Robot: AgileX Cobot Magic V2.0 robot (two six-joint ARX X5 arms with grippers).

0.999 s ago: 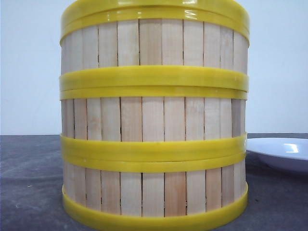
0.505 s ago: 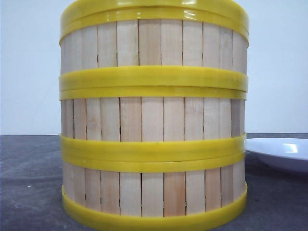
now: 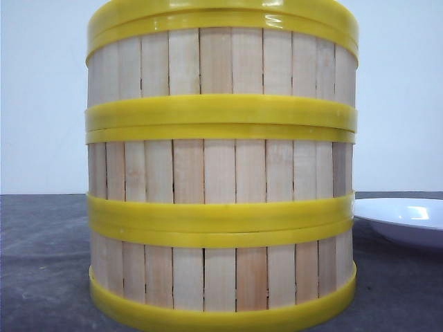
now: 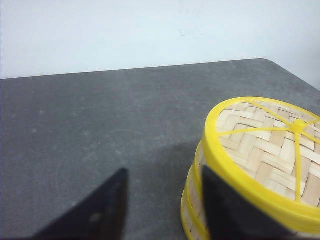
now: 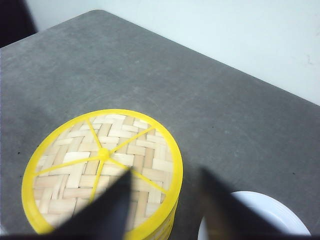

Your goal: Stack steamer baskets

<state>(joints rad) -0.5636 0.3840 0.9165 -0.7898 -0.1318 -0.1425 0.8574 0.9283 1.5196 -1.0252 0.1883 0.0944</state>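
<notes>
A: Grippers first. What are they doing?

B: The left gripper (image 4: 162,210) is spread apart with nothing between its fingers, one finger close beside the wall of the stack. The right gripper (image 5: 165,210) is also spread and empty, hanging above the lid (image 5: 102,170) and the plate (image 5: 250,220).

A: And the steamer baskets?

B: All three steamer baskets (image 3: 221,173) stand in one straight column on the table (image 3: 41,263), yellow rims meeting evenly, with the woven lid on top. The stacking looks finished to me.

A: So what could spoil it now?

B: A careless retreat, I'd say. The left finger is near the side of the column; if it swings toward the baskets instead of lifting clear, it could shove the tower off line or tip it. The right one, dropping, would press on the lid.

A: Anything else around?

B: Only the white plate, just beside the stack on its right, apart from it. It narrows the room on that side. I cannot tell how near the table's edges the stack sits.
</notes>
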